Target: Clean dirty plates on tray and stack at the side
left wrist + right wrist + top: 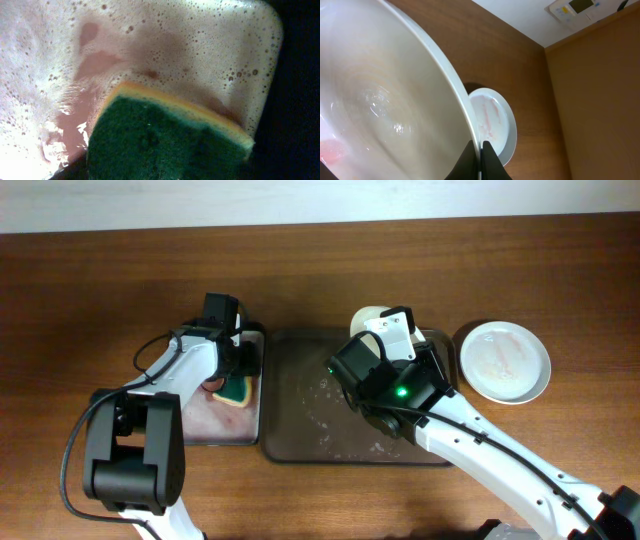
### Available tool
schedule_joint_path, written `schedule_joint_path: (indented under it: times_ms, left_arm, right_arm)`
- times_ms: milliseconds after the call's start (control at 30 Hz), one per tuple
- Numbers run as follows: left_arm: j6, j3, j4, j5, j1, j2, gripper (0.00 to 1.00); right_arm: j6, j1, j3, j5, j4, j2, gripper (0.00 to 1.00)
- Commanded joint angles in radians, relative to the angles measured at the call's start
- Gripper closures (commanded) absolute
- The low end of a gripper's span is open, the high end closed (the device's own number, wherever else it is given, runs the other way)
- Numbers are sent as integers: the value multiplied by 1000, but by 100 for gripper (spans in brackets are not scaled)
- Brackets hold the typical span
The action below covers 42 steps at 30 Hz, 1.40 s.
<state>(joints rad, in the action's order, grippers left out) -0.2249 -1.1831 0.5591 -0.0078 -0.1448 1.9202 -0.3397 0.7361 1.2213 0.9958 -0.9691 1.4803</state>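
The right gripper (479, 150) is clamped on the rim of a plate (385, 95): its wrist camera shows the two dark fingers (470, 161) pinching the thin white edge from either side. That plate fills most of the view, tilted steeply, its inside wet and shiny with a faint pink smear at the lower left. From overhead little of it shows, only a pale curve above the far right part of the tray (290, 430), because the arm and its camera mount cover the rest. The fingers themselves are hidden in that view.

Past the held rim, the wrist camera finds a second plate (494, 120) lying flat on the tabletop (580, 100), pink streaks across its centre. Overhead it sits just off the tray's right edge; whether it touches the rim is unclear. The tray's dark floor carries scattered white foam.

The left gripper (225, 372) hangs over a small tray (205, 420) that lies along the big tray's left edge. Its wrist camera shows only a green-and-yellow sponge (165, 140) in pinkish, bubbly water, cut off at the bottom of the frame. No finger can be made out there, so I cannot tell whether that gripper grasps the sponge or stands released.
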Motion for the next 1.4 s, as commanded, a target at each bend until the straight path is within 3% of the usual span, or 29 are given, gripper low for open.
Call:
schedule_joint_path:
  times_ms: [0, 67, 100, 233, 267, 300, 333, 433, 467, 533, 567, 633, 700, 867, 1033, 1167, 1367]
  left_arm:
    - [3, 7, -6, 11, -1, 18, 69]
    - [3, 7, -5, 11, -1, 18, 94]
    - [2, 7, -5, 11, -1, 17, 100]
    - [3, -7, 22, 3, -1, -7, 100]
    - [3, -11, 33, 3, -1, -25, 70]
    - [3, -13, 52, 3, -1, -53, 28]
    - [3, -13, 71, 3, -1, -84, 22]
    - [2, -13, 118, 3, -1, -172, 18]
    - [2, -13, 138, 3, -1, -200, 1]
    - [2, -13, 166, 4, -1, -230, 0]
    - [2, -13, 184, 4, -1, -238, 0]
    - [2, -13, 215, 4, -1, -238, 0]
    - [2, -13, 228, 4, -1, -238, 1]
    - [2, -13, 228, 4, -1, -238, 0]
    - [2, -13, 230, 4, -1, -238, 0]
    - [2, -13, 235, 4, -1, -238, 0]
    - [2, -13, 239, 4, -1, -238, 0]
  right_arm:
    - [-8, 3, 17, 37, 0, -16, 96]
    - [-8, 3, 17, 37, 0, -16, 96]
    - [-8, 3, 17, 37, -1, -16, 96]
    - [-8, 3, 17, 37, -4, -16, 96]
    - [-9, 3, 17, 37, -3, -16, 96]
    - [-9, 3, 17, 37, -3, -16, 96]
    - [-9, 3, 17, 38, -2, -17, 96]
    - [-9, 3, 34, 94, 7, -18, 96]
    - [-9, 3, 46, 92, 7, -18, 96]
    - [13, 2, 56, 148, 3, -18, 96]
    - [-48, -10, 56, 224, 6, -18, 96]
    - [19, -6, 68, 141, 26, -18, 96]
    - [-32, -8, 69, 127, 32, -18, 96]
    - [-9, -3, 69, 201, 29, -21, 96]
    - [-121, -50, 69, 16, 34, -21, 96]
    - [-248, -254, 69, -322, 30, -21, 96]
    - [-253, -737, 56, -748, 15, -19, 96]
